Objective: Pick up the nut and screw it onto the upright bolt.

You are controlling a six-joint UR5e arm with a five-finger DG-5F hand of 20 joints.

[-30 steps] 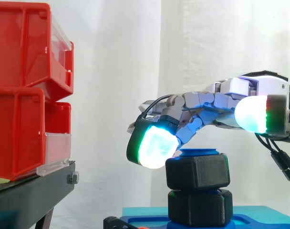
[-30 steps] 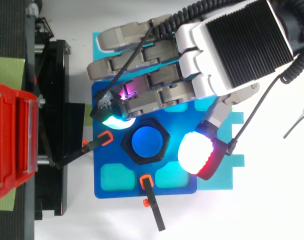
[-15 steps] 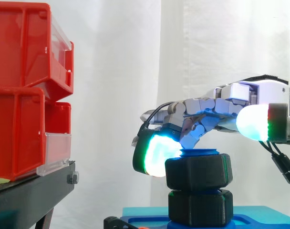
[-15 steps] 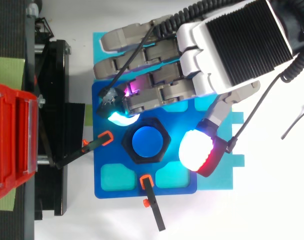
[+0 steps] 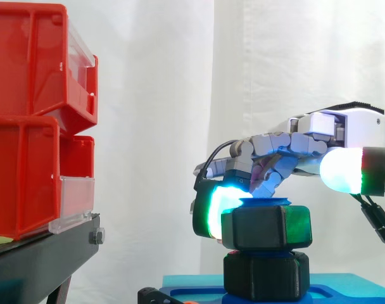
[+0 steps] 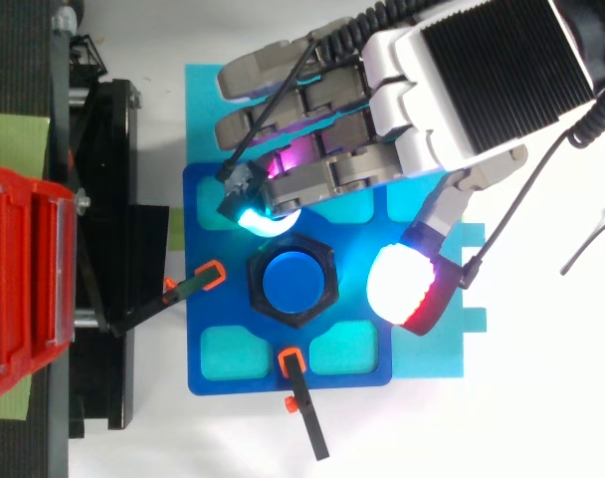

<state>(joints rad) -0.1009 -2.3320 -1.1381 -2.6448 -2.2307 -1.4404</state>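
Note:
The black hexagonal nut [image 5: 266, 228] [image 6: 293, 319] sits on the upright blue bolt [image 6: 293, 283], whose top [image 5: 265, 202] just shows above it. A second black hex block [image 5: 266, 275] lies beneath it on the bolt. My hand [image 6: 462, 90] [image 5: 287, 145] reaches in from the right over the nut, its fingers curled downward. One cyan-green fingertip pad [image 6: 258, 214] [image 5: 211, 212] rests against the nut's far left side. The white-red thumb pad [image 6: 402, 286] [image 5: 341, 171] hangs to the nut's right, higher up and clear of it.
The bolt stands on a blue fixture plate [image 6: 223, 368] held by two black clamps with orange tips [image 6: 208, 274] [image 6: 293, 363]. Red bins [image 5: 34, 120] on a black stand [image 5: 40, 253] rise at the left. A white curtain hangs behind.
The hand has drawn back to the right and its glowing fingertip has dropped from beside the bolt's top to the nut's side. The nut has turned slightly.

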